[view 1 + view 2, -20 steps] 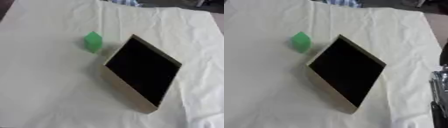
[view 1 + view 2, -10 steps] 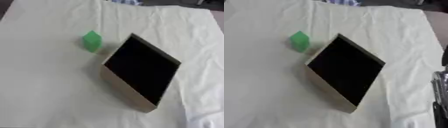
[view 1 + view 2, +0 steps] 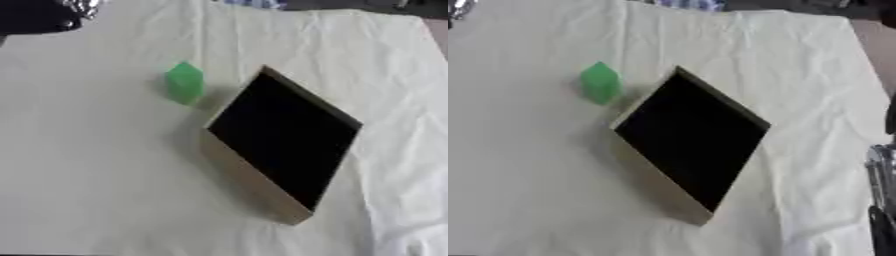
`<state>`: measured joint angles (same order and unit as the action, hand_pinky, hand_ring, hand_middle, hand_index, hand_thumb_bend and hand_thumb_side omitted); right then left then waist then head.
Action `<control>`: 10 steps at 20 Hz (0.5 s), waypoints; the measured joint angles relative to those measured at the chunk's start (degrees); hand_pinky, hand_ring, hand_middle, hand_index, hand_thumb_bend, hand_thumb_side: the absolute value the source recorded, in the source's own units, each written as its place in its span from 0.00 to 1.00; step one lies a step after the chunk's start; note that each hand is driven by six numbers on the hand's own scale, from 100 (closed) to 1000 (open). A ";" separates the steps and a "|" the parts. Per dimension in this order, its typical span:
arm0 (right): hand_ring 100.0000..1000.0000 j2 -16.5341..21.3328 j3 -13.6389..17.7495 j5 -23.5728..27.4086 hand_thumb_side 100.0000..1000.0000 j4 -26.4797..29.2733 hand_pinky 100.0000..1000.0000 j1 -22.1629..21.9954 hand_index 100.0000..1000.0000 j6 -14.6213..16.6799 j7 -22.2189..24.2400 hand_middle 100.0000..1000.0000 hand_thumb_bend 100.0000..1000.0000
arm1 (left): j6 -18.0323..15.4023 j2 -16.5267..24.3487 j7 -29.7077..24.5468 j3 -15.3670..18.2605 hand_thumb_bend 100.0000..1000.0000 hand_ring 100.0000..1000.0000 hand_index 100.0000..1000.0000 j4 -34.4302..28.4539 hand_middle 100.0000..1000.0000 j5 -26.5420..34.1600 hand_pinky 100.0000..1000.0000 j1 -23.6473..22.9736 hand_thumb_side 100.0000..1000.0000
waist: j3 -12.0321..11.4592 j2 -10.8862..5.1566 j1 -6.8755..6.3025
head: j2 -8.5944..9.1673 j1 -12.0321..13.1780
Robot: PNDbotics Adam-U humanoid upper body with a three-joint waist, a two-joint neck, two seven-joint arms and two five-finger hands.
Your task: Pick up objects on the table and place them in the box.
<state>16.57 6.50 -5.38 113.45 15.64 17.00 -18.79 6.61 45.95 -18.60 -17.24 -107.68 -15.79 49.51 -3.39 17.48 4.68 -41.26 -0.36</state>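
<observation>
A small green block (image 3: 185, 82) stands on the cream cloth, just up and left of the box. The box (image 3: 248, 182) is tan and fairly deep, with a dark inside, set cornerwise in the middle, and nothing shows in it. A dark and silver part of my left arm or hand (image 3: 42, 15) shows at the upper left corner, well away from the block. Silver and black parts of my right hand (image 3: 879, 200) show at the right edge of the right eye view, apart from the box.
The wrinkled cream cloth (image 3: 87, 175) covers the whole table. Its far edge runs along the top, with something striped (image 3: 254, 3) just beyond it. The cloth's right edge shows at the upper right.
A dark part of my left arm has come into view at the upper left corner. The green block and the box lie where they were.
</observation>
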 measured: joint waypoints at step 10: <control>0.59 0.44 -0.51 0.47 0.80 0.00 0.66 0.21 0.79 0.06 0.62 0.51 0.00 | -10.61 -5.54 -15.46 -7.23 0.36 0.76 0.88 17.89 0.77 -9.57 0.70 11.32 0.39 | 0.19 0.04 -0.39 | 0.02 0.22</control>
<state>17.01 5.99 -4.91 113.45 15.85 17.06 -18.17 -4.00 40.40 -34.06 -24.47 -89.78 -25.36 60.83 -3.21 17.51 4.30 -41.24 -0.14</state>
